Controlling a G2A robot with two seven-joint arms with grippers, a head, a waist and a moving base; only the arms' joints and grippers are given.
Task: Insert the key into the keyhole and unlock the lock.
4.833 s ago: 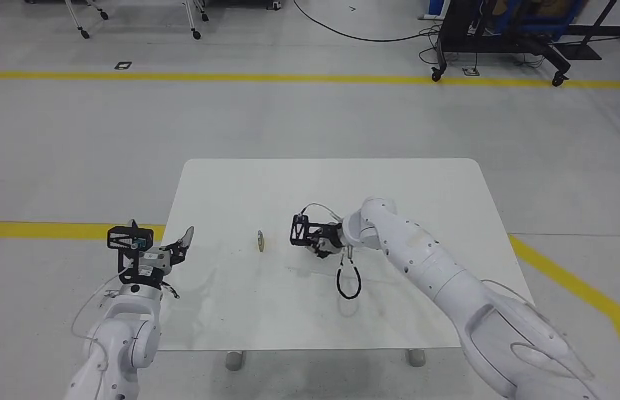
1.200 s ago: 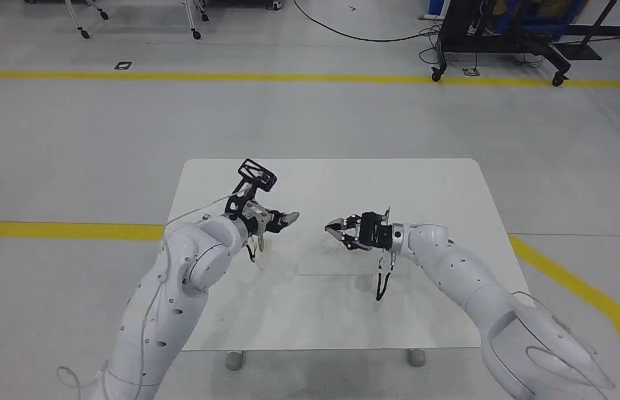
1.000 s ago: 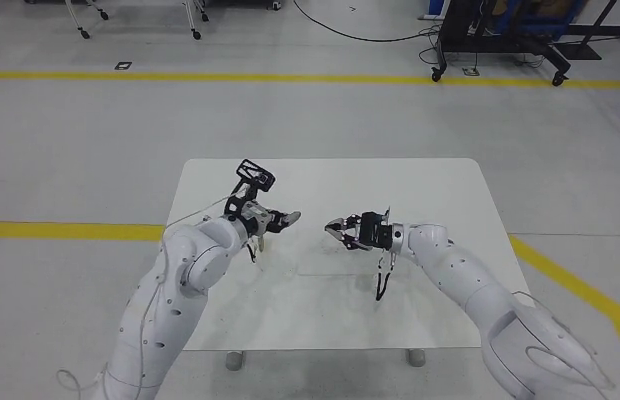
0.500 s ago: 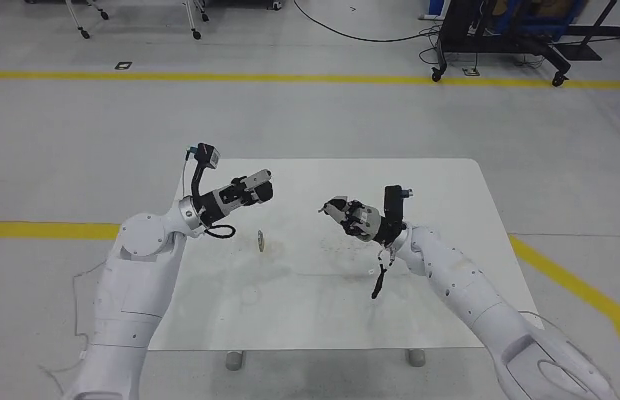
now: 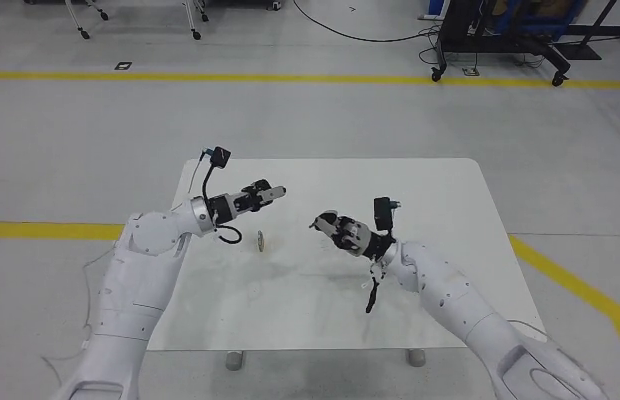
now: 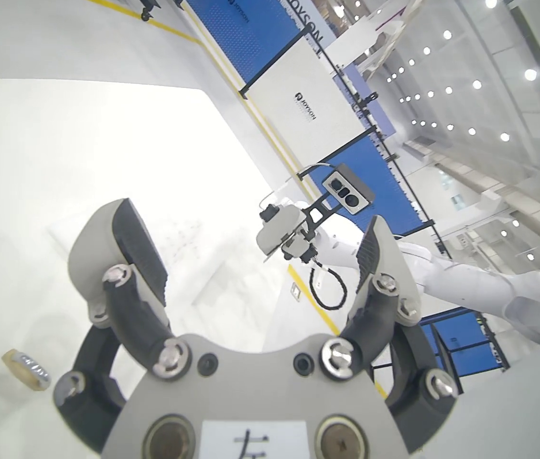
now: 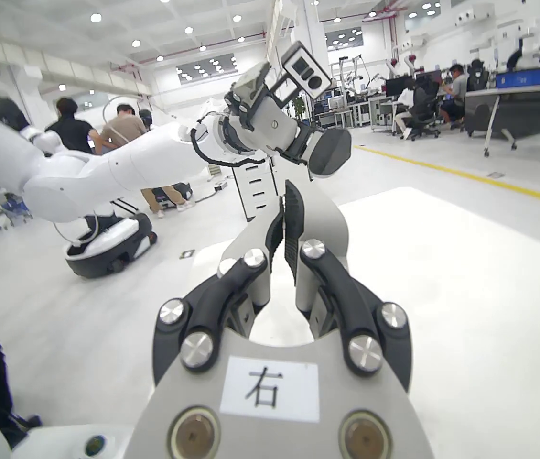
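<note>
A small round brass-and-silver piece [image 5: 260,240] [image 6: 26,369] lies on the white table [image 5: 430,190], left of the middle. My left gripper [image 5: 268,190] [image 6: 251,214] hangs open above and just behind it, with nothing between its fingers. My right gripper [image 5: 325,222] [image 7: 282,222] is held above the table's middle, to the right of the piece, with its tip facing the left gripper. Its pads are pressed together, and I cannot tell whether anything thin is between them. The right gripper [image 6: 277,234] also shows far off in the left wrist view.
A black cable loop [image 5: 370,295] hangs from the right forearm over the table's front half. The table's front edge lies close below both arms. A yellow floor line runs up to the table's left and right edges, and wheeled racks stand well away from the table.
About a second ago the left gripper was already raised behind the small piece; it has since moved slightly right and still points right. The right gripper has lifted and drifted slightly left. The piece has not moved.
</note>
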